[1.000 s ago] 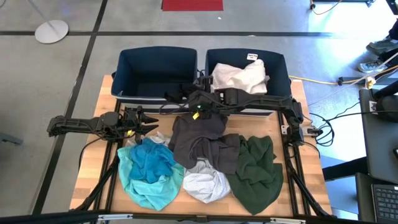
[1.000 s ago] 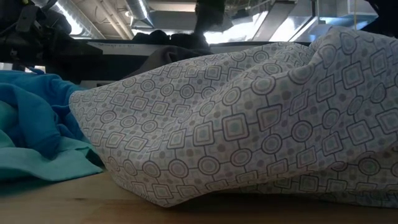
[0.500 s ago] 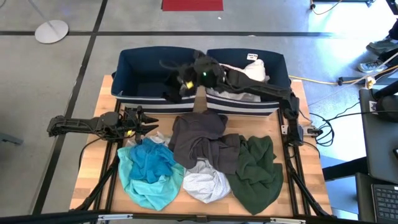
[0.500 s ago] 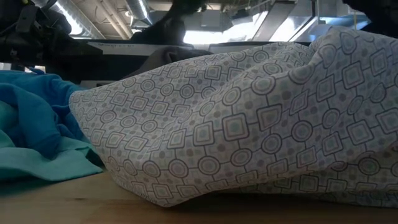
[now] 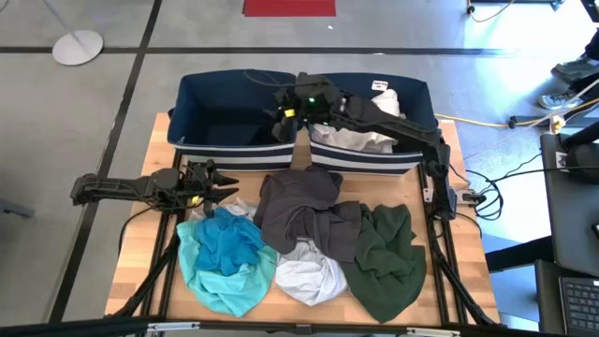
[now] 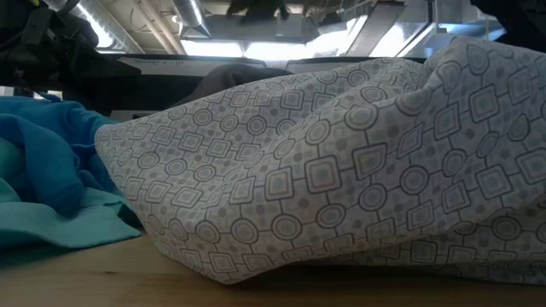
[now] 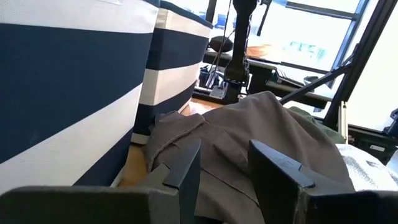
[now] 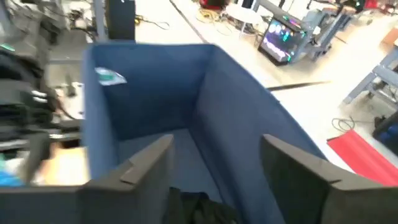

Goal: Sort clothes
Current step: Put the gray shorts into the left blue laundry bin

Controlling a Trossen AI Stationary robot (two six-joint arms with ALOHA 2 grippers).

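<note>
The clothes lie heaped on the table: a turquoise garment, a dark grey one, a pale patterned one and a dark green one. A white garment lies in the right navy bin. My right gripper hangs open over the left navy bin, and a black garment lies in the bin below its fingers. My left gripper stands open at the table's left, pointing at the dark grey garment.
The two striped navy bins stand side by side along the table's far edge. The right arm reaches across the right bin. Bare wood shows at the table's left edge and right edge.
My right gripper has carried the black garment up from the table's middle toward the far edge, over the left bin, and has opened. The garment has dropped from its fingers into the left bin.
</note>
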